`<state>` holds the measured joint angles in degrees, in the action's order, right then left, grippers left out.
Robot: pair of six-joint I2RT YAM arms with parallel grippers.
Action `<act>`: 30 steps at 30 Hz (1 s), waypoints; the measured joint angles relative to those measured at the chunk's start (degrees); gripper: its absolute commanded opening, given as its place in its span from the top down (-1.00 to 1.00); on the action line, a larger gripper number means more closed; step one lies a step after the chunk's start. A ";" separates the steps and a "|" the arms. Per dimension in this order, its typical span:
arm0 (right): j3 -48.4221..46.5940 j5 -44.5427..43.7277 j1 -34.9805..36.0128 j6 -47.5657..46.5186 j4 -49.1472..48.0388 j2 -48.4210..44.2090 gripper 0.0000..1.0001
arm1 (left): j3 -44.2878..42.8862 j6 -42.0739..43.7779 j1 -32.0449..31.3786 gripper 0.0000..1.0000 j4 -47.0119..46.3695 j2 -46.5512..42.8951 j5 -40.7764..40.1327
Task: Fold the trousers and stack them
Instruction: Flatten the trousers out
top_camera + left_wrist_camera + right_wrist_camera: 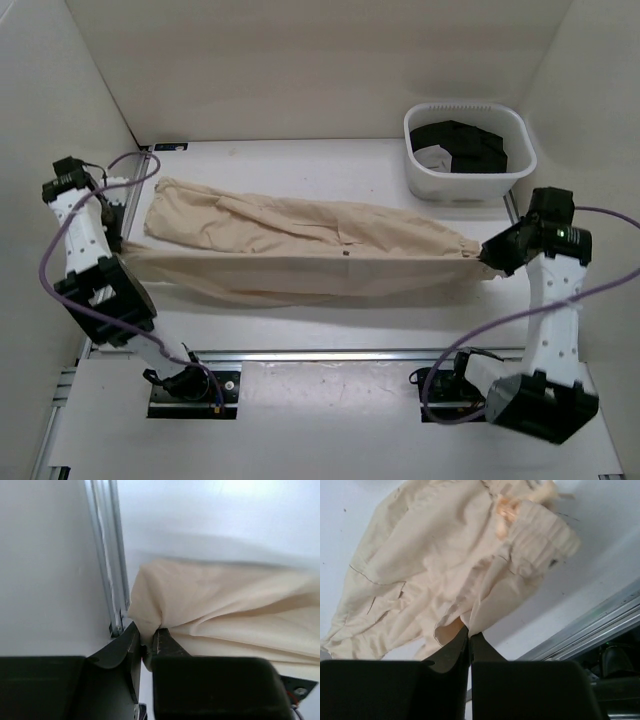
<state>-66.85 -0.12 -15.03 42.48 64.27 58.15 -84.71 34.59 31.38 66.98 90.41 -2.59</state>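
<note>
The beige trousers point(310, 250) are stretched left to right across the middle of the white table, their near edge lifted and pulled taut between both grippers. My left gripper point(122, 250) is shut on the cloth at the left end; the left wrist view shows the fabric point(215, 605) pinched between its fingers point(150, 640). My right gripper point(487, 255) is shut on the cloth at the right end; the right wrist view shows the trousers point(445, 560) hanging from its closed fingertips point(469, 632), waistband upper right.
A white basket point(468, 180) holding dark clothes stands at the back right of the table. White walls enclose the left, back and right. A metal rail point(330, 353) runs along the table's near edge by the arm bases.
</note>
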 measured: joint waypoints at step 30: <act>26.43 -4.26 -1.42 -0.44 2.86 -13.62 1.00 | 31.47 10.12 12.81 0.06 -9.94 1.49 -10.58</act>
<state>-40.42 -4.38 -16.45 42.04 67.13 44.53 -53.23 44.71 44.18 57.04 91.90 -13.17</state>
